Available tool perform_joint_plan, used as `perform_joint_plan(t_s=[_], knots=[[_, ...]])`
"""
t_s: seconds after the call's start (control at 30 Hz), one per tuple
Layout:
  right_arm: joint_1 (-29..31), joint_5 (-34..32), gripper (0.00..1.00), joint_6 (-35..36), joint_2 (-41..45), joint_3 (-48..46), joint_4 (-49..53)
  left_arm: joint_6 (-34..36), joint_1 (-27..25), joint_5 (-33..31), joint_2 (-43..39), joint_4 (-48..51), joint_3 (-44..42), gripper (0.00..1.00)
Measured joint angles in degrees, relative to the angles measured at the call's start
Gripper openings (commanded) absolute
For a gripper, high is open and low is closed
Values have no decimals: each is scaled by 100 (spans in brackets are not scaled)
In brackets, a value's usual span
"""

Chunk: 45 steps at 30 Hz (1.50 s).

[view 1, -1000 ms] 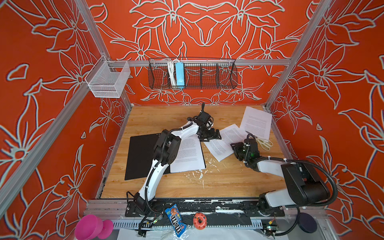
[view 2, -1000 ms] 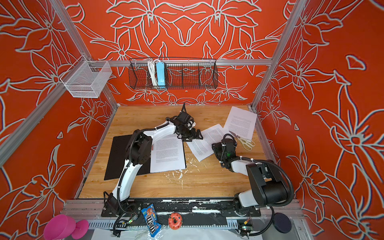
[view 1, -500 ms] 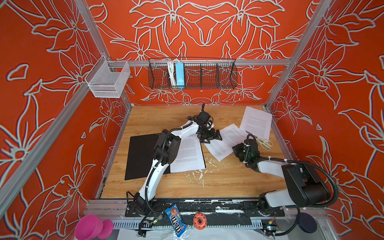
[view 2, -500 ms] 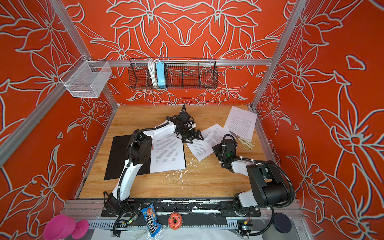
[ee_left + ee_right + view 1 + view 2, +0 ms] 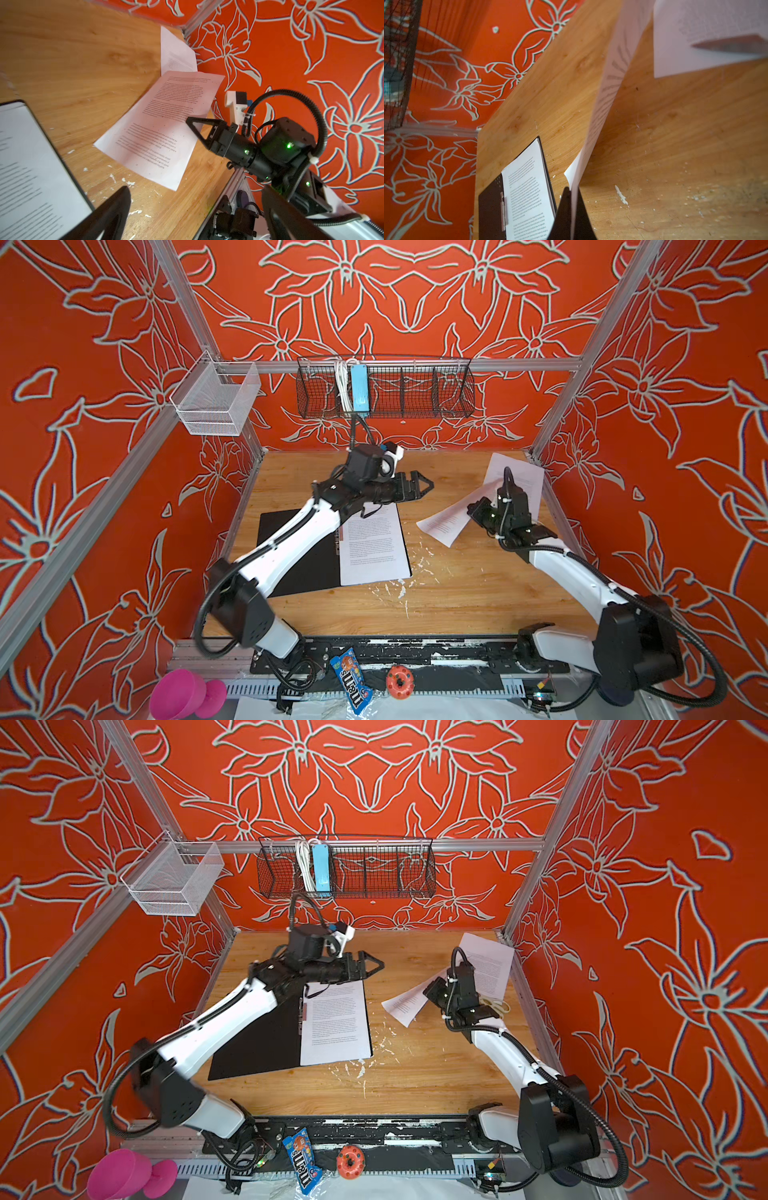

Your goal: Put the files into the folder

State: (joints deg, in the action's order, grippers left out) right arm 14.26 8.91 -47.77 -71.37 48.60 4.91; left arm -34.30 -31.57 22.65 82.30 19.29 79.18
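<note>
Your printed sheet (image 5: 442,522) hangs tilted, long axis toward the folder (image 5: 299,568); right gripper (image 5: 571,190) pinches its edge, left gripper (image 5: 422,486) spread wide, empty.

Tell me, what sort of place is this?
Probably a robot test booth in a lab: a left arm and a right arm stand at the front of a wooden table, aluminium frame posts carry the patterned walls, and the right gripper pinches a printed sheet near an open folder.
</note>
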Motion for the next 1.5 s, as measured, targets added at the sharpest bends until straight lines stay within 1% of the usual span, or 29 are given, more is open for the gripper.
perform_joint_plan(t_s=[0.1,0.17,0.37,0.43,0.5,0.6,0.67,0.77,0.83,0.87,1.0,1.1,1.27,1.4,1.5], knots=[[393,83,0,566,-175,942,516,378,0,-586,-730,258,-632,98],[697,264,0,833,-402,1556,688,675,0,-1021,-1150,461,-1060,98],[1746,1014,0,1537,-1458,3355,1294,1370,2,-2476,-2634,872,-2247,98],[1985,1384,0,1694,-1635,3613,1386,1497,2,-2914,-3246,859,-2581,98],[2090,1738,0,1746,-1633,3606,1434,1572,2,-3222,-3716,815,-2824,98],[1969,2063,0,1755,-1554,3440,1451,1635,2,-3574,-4122,728,-3029,98],[1714,2253,0,1714,-1504,3174,1438,1679,2,-3727,-4135,710,-3040,98],[1283,2435,0,1670,-1611,2675,1394,1744,2,-3816,-3888,787,-2983,98],[1093,2424,0,1705,-1956,2533,1456,1768,2,-3810,-3705,828,-2935,98],[1060,2391,0,1751,-2258,2542,1510,1781,2,-3805,-3591,848,-2931,98],[1303,2133,0,2004,-3532,2752,1794,1805,2,-3727,-3392,977,-2924,98],[1567,1939,0,2190,-3978,2848,2081,1845,2,-3676,-3305,1152,-2852,98],[1755,1801,0,2286,-4041,3209,2258,1867,11,-3646,-2968,1427,-2704,98],[1755,1777,0,2225,-4044,3268,2153,1867,153,-3405,-2647,1598,-2555,98],[1775,1762,0,2192,-4050,3276,2151,1867,306,-3193,-2608,1648,-2549,98]])
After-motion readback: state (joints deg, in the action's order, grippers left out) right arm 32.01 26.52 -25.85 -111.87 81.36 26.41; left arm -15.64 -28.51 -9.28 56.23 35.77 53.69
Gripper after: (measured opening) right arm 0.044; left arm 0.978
